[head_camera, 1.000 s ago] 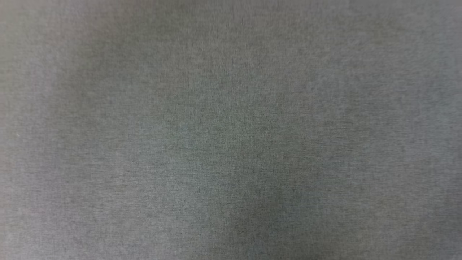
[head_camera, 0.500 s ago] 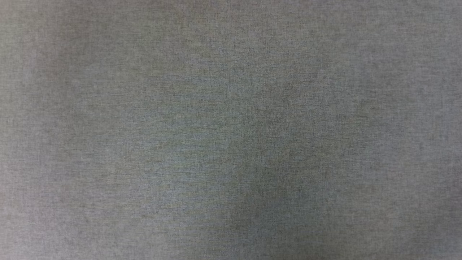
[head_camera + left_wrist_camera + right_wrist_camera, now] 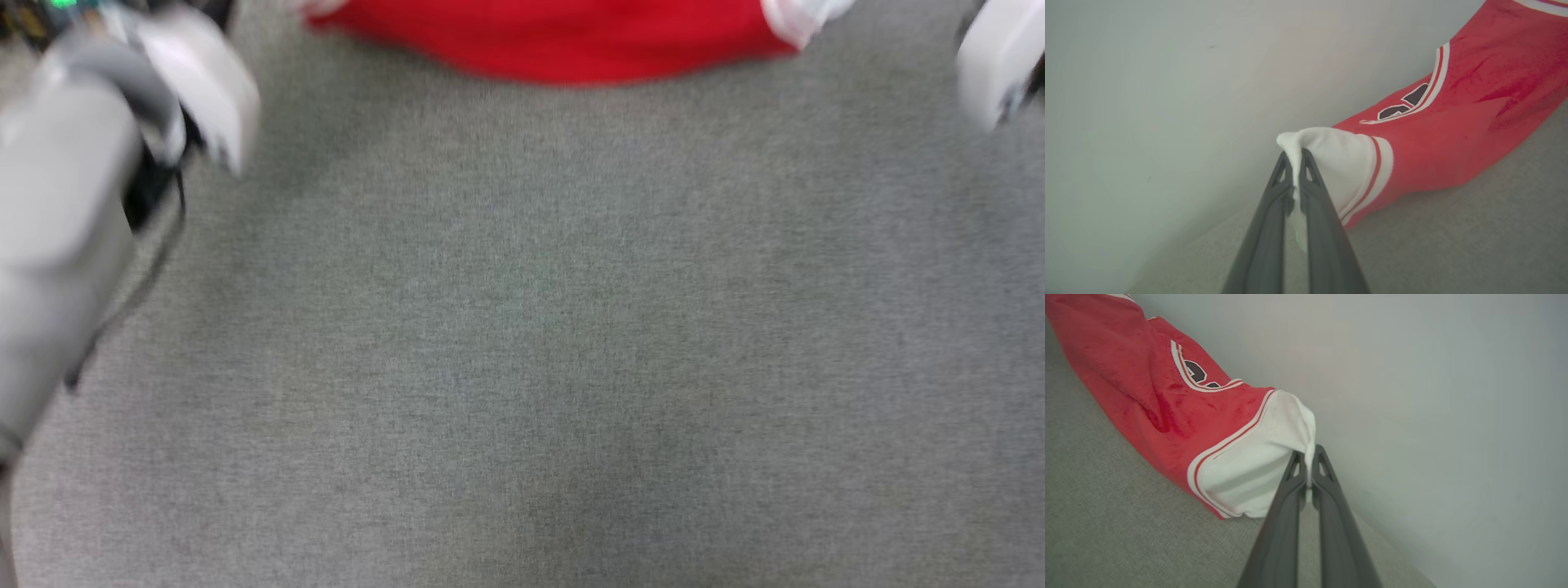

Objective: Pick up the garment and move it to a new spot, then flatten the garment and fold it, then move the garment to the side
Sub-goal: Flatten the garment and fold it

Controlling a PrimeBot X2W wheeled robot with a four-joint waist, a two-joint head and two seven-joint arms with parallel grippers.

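As the head view has shifted, the red jersey (image 3: 563, 41) is now seen at the far edge of the grey cloth (image 3: 522, 343), its white sleeves (image 3: 1335, 163) pinched by the left gripper (image 3: 1295, 161) and right gripper (image 3: 1309, 459), so carrying is judged underway.

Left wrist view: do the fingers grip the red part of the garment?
No; the fingers are shut on the white sleeve of the garment.

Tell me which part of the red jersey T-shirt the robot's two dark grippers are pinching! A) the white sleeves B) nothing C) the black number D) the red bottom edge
A: the left gripper and the right gripper are each shut on a white sleeve of the red jersey T-shirt.
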